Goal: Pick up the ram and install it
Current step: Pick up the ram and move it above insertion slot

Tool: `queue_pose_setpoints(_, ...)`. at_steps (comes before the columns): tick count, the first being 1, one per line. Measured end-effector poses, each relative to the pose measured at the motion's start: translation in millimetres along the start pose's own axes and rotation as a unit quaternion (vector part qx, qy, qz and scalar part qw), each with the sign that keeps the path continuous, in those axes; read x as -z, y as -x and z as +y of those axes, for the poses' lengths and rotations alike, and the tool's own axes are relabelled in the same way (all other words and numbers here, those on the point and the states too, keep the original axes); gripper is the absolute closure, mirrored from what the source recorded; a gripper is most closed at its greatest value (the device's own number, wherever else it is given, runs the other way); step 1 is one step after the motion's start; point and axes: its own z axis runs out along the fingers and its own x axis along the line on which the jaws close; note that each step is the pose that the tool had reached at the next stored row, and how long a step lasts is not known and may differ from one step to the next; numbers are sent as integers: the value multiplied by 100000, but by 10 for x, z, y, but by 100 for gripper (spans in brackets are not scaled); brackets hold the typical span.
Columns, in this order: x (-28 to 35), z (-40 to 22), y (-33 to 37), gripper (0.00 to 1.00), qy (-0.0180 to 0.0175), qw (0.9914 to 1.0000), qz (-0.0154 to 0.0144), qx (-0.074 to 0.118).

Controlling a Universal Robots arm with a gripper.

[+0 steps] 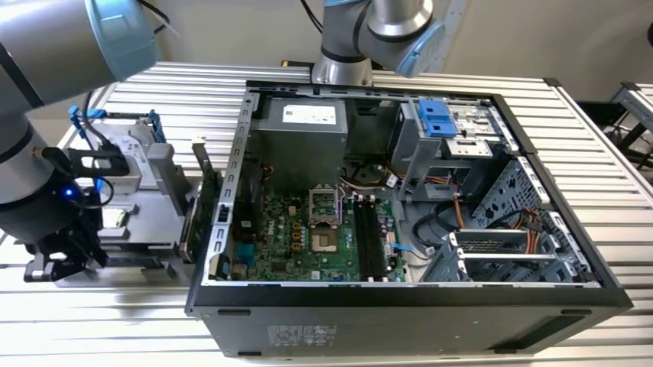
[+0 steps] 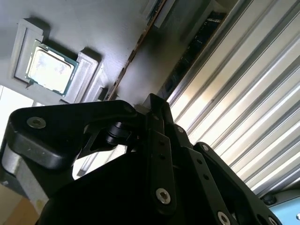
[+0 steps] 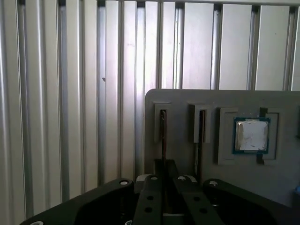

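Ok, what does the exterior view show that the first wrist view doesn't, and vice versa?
Exterior view: the open computer case, its motherboard and unfilled long black memory slots, with the arm at that view's left. First wrist view: the ram standing on edge in its slot, in line with the gripper, a second edge-on board, and a processor chip in its pocket. Both: the grey holder and the slatted table.

Exterior overlooks case (image 1: 408, 297); both wrist views share tray (image 3: 187, 99).
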Motion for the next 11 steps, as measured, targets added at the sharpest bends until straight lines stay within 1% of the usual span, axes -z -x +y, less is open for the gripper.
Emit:
queue_pose_setpoints(3,36,0,1,100,-1,100000,-1,-1)
queue_pose_setpoints(11,104,1,4,100,-2,100000,-2,-1)
